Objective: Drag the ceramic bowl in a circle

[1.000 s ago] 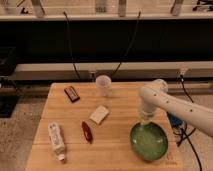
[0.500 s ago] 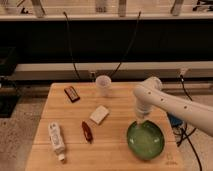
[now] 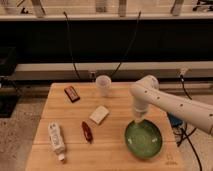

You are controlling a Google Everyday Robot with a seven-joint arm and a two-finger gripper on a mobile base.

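Ceramic bowl [image 3: 144, 141] slid slightly left — with arm [image 3: 170, 102] | gripper [image 3: 137, 120] at its far rim (jaws closed)

Green bowl [image 3: 144, 140] — darker rim, white cup [image 3: 103, 84]

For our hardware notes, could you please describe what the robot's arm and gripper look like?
The arm is smooth white, with thick tubular links and a rounded elbow. Its gripper, at the ceramic bowl's far rim, is pale and narrow.
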